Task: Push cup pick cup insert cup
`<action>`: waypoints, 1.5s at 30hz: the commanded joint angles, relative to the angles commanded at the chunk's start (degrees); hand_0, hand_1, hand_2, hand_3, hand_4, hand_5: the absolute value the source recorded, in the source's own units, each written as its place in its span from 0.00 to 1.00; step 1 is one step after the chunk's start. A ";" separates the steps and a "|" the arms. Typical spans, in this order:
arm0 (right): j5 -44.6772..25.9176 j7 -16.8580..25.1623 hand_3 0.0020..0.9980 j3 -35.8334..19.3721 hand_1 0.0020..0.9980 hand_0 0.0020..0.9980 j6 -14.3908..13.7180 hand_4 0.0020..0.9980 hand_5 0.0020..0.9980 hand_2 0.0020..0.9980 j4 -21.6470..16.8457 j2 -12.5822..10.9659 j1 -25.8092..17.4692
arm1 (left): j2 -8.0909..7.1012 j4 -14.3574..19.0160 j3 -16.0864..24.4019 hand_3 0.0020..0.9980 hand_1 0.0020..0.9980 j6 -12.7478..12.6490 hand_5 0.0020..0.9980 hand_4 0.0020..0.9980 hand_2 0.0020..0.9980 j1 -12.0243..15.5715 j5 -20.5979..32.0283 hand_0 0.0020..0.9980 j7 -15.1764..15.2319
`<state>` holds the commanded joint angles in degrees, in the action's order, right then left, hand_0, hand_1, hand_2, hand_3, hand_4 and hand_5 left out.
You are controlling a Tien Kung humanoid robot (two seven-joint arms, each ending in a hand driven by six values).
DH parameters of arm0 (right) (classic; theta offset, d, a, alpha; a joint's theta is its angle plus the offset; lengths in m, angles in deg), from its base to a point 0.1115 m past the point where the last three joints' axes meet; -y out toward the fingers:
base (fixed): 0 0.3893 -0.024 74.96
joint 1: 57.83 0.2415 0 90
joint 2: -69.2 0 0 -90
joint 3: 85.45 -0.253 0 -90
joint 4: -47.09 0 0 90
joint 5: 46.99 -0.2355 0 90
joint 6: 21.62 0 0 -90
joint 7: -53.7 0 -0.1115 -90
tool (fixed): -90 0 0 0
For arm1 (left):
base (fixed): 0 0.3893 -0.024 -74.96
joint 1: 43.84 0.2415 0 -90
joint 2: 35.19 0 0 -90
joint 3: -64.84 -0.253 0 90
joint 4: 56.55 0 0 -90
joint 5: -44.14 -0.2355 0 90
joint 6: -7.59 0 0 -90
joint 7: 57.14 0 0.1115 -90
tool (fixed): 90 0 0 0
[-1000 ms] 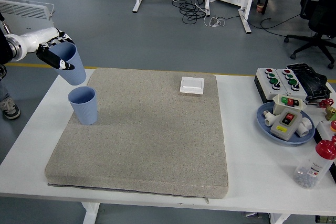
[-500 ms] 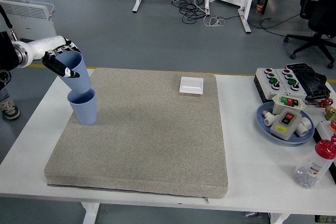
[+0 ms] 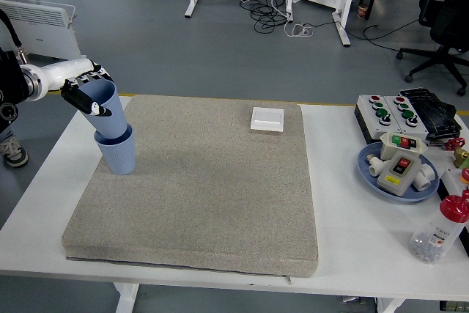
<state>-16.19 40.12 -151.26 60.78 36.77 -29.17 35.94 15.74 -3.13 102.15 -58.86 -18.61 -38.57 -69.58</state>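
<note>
The left hand, at the upper left of the frame, is clenched around a blue cup, its dark fingers wrapped over the cup's rim and upper wall. The held cup tilts, its mouth leaning toward the left edge of the frame, and its base sits inside the mouth of a second blue cup that stands upright near the left edge of the grey mat. The nesting looks partial: much of the held cup's wall shows above the lower rim.

The likely trouble comes from that tilt. If the hand presses down while the cup is canted, the base could wedge against the lower cup's inner wall, and the sideways load could tip or slide the light standing cup, which nothing braces. It stands close to the mat's left border, so a slide leftward could carry it off the padding onto the white table. Letting go before the cup straightens could leave it cocked or let it topple out.

The right hand is out of view.
</note>
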 joint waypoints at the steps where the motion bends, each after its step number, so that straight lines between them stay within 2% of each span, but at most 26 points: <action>1: 0.05 -0.01 0.58 -0.01 0.65 0.72 0.00 0.12 0.47 0.65 0.00 0.01 0.00 | 0.08 -0.13 -0.19 0.47 0.55 0.00 0.00 0.51 0.53 0.00 -0.01 0.50 0.02; 10: -0.04 0.04 0.58 -0.02 0.65 0.72 -0.01 0.12 0.47 0.65 0.00 0.04 -0.10 | 0.29 -0.80 -1.22 0.47 0.55 0.11 0.00 0.51 0.53 0.13 0.14 0.50 -0.08; 21: 0.24 0.01 0.58 0.00 0.65 0.72 -0.02 0.12 0.46 0.65 0.00 0.11 -0.25 | 1.70 -3.36 -3.23 0.48 0.56 -0.65 0.00 0.51 0.54 -0.10 0.40 0.50 1.70; 22: 0.27 0.00 0.58 0.02 0.65 0.72 -0.02 0.12 0.46 0.65 0.00 0.11 -0.28 | 1.86 -3.67 -3.33 0.50 0.58 -0.75 0.00 0.53 0.58 -0.09 0.36 0.51 1.94; 27: 0.21 0.01 0.58 0.13 0.65 0.72 -0.02 0.12 0.46 0.65 0.00 0.13 -0.35 | 2.39 -4.90 -3.72 0.50 0.58 -1.02 0.00 0.53 0.58 -0.07 -0.04 0.51 2.68; 28: 0.24 0.00 0.58 0.15 0.65 0.72 -0.02 0.12 0.46 0.65 0.00 0.13 -0.36 | 2.60 -5.51 -3.90 0.85 0.71 -1.18 0.31 0.89 0.85 -0.09 -0.32 0.56 3.21; 33: 0.34 0.03 0.58 0.13 0.65 0.72 -0.02 0.12 0.46 0.65 0.00 0.12 -0.34 | 3.14 -6.88 -3.94 0.85 0.71 -1.83 0.31 0.89 0.85 -0.09 -0.78 0.56 4.75; 34: 0.30 0.05 0.58 0.11 0.65 0.72 -0.01 0.12 0.46 0.65 0.00 0.10 -0.29 | 3.31 -7.30 -3.94 0.92 0.83 -2.03 0.38 0.94 0.98 -0.13 -0.90 0.75 5.08; 39: 0.21 0.12 0.58 0.01 0.65 0.72 -0.01 0.12 0.46 0.65 0.00 0.11 -0.14 | 3.64 -8.36 -4.06 0.92 0.83 -3.20 0.38 0.94 0.98 -0.16 -1.27 0.75 6.72; 40: 0.21 0.12 0.58 0.00 0.65 0.72 -0.01 0.12 0.46 0.65 0.00 0.11 -0.13 | 3.65 -8.41 -4.07 1.00 0.90 -3.29 0.42 0.98 1.00 -0.14 -1.30 0.86 6.85; 45: 0.30 0.15 0.58 -0.18 0.65 0.72 -0.01 0.12 0.46 0.65 0.00 0.13 0.00 | 3.83 -9.15 -4.11 1.00 0.90 -3.43 0.42 0.98 1.00 -0.08 -1.91 0.86 6.56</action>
<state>-15.89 40.27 -151.43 60.77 36.77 -29.05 35.95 19.57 -12.28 98.05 -62.29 -18.70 -40.48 -63.03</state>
